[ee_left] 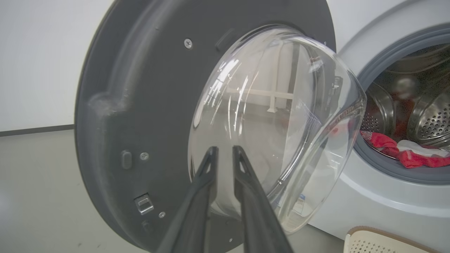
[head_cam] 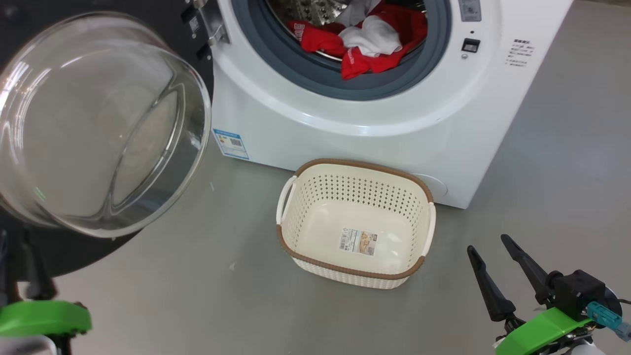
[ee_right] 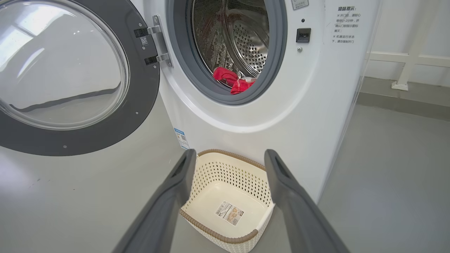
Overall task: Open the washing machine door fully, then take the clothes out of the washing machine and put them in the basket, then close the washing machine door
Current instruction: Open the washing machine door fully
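The washing machine door stands swung open to the left, its clear glass bowl bulging from the dark grey inner face. My left gripper is close in front of the bowl's lower part, its fingers a narrow gap apart with nothing between them. Red and white clothes lie in the drum of the white washing machine, spilling onto the grey rubber ring. The cream basket stands empty on the floor before the machine. My right gripper hovers open to the basket's right, holding nothing.
Grey floor spreads around the basket and to the right of the machine. The open door takes up the space left of the drum opening. A white wall with a rail stands behind the machine's right side.
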You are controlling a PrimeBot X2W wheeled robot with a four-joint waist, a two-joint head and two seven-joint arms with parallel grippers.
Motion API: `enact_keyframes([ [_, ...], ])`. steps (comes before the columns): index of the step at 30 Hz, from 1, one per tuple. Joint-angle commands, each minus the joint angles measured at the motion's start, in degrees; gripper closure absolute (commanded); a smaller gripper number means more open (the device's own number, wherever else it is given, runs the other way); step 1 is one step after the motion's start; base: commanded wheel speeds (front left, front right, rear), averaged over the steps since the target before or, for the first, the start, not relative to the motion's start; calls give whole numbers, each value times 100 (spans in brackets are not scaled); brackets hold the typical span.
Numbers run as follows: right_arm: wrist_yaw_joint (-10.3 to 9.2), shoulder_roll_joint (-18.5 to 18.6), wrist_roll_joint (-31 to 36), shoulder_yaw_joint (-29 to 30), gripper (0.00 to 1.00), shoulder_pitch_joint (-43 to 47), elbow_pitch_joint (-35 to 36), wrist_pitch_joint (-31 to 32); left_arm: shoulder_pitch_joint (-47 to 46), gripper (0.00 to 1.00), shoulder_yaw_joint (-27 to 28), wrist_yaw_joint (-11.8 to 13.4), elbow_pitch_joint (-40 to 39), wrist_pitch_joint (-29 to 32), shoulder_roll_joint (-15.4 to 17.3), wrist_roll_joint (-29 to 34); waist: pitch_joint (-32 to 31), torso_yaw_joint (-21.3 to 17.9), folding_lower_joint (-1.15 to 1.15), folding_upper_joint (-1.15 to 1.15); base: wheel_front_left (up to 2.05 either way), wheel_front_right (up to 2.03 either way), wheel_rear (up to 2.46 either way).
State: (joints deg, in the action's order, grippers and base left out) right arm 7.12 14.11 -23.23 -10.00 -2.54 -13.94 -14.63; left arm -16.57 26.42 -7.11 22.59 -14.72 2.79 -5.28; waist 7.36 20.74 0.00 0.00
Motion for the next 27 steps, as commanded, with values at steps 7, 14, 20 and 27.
enact_keyframes([
  [7,36,-11,-11,32,0,106,145,-37,523,0,-362,-36,-543,-28,85,-209,-172,-266,0,0,0,0,0],
  [14,36,-55,3,154,0,115,169,-37,816,0,-791,-37,-815,-28,47,-351,-179,-559,0,0,0,0,0],
  [20,36,-91,2,258,0,137,184,-37,960,0,-1323,-37,-929,-28,75,-482,-194,-810,0,0,0,0,0],
  [27,36,-137,9,419,0,183,205,-37,1145,0,-1690,-37,-1099,-28,149,-618,-216,-1122,0,0,0,0,0],
])
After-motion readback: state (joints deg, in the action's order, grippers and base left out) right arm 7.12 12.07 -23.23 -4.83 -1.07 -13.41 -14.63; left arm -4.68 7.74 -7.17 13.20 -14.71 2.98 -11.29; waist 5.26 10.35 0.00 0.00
